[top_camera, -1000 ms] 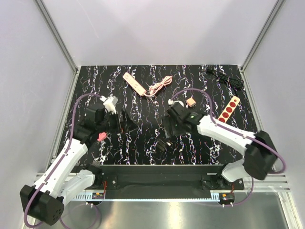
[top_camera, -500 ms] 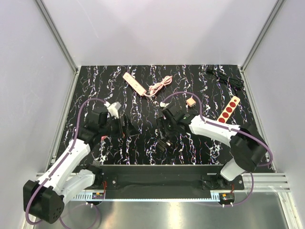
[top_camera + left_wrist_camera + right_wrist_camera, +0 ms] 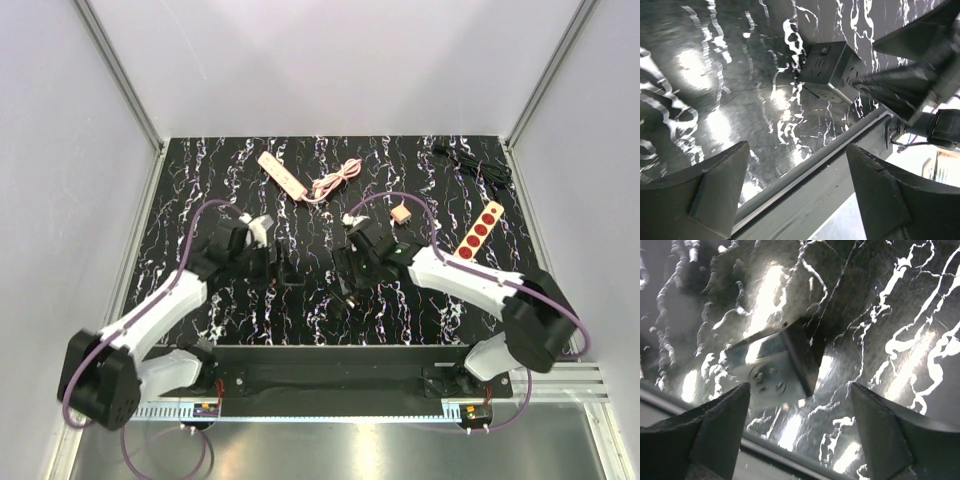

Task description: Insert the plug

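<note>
A black cube socket block lies on the marbled mat near the front edge. It shows in the left wrist view with a socket face and a small button, and in the right wrist view with a round socket face. My right gripper hovers just above it, open and empty. My left gripper is to its left, open and empty. A pink cable with a plug lies far back.
A pink power strip lies at the back, a red-socket strip at the right, a small tan adapter near it, and a black cable in the back right corner. The black front rail runs close under both grippers.
My left gripper has moved right toward the black cube. My right gripper has shifted a little left and down over the cube. The cube has not moved.
</note>
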Available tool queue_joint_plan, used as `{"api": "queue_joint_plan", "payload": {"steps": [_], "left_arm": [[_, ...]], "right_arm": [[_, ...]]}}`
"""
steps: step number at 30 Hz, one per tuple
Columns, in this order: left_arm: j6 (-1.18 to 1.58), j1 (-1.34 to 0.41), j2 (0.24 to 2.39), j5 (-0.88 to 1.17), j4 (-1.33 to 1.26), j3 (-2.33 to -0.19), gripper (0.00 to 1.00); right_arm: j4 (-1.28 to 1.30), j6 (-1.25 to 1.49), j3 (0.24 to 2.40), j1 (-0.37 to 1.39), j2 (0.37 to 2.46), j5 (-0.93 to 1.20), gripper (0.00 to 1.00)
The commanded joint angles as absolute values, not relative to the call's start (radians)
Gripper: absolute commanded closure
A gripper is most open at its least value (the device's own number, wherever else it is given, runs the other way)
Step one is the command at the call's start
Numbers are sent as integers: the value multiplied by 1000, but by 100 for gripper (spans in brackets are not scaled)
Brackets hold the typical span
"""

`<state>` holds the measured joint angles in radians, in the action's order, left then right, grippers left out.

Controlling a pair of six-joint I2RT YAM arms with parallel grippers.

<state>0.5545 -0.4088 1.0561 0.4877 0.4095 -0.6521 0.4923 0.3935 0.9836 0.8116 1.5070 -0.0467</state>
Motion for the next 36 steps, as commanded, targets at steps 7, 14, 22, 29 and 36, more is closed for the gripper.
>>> {"api": "queue_joint_plan", "payload": {"steps": [7, 14, 22, 29, 36], "left_arm": [[609, -387, 1233, 666, 336, -862, 23], [620, -298, 1232, 776, 341, -877, 19], [606, -252, 1252, 795, 357, -888, 18], [566, -244, 1237, 779, 405, -884, 18], [497, -308, 1206, 782, 477, -876, 22]], "right_arm": [[212, 316, 804, 818, 1351, 49, 0], [152, 213, 795, 834, 1457, 20, 0], [109, 147, 788, 879, 1525, -12, 4], [135, 130, 799, 897, 1513, -95, 60], [74, 71, 746, 905, 1220, 94, 92]]}}
